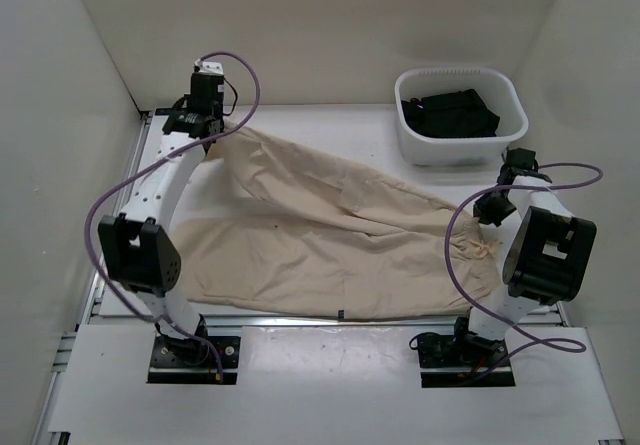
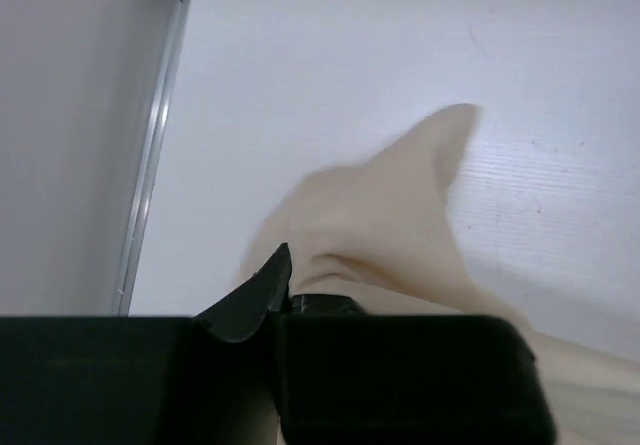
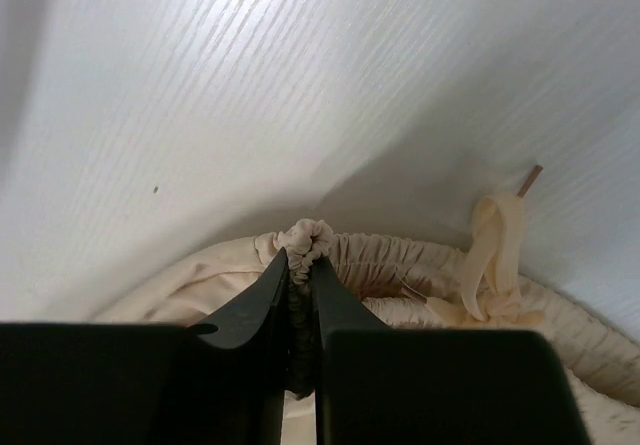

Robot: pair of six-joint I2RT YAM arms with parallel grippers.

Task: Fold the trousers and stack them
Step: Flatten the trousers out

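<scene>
Inside right tool: trousers waistband.

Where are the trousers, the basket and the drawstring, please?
trousers (image 1: 320,270), top view, middle of the near leg.
basket (image 1: 455,150), top view, front wall.
drawstring (image 3: 496,250), right wrist view, its folded loop.

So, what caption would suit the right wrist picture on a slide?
Right hand shut on the gathered waist of the trousers, drawstring loose alongside.
</scene>
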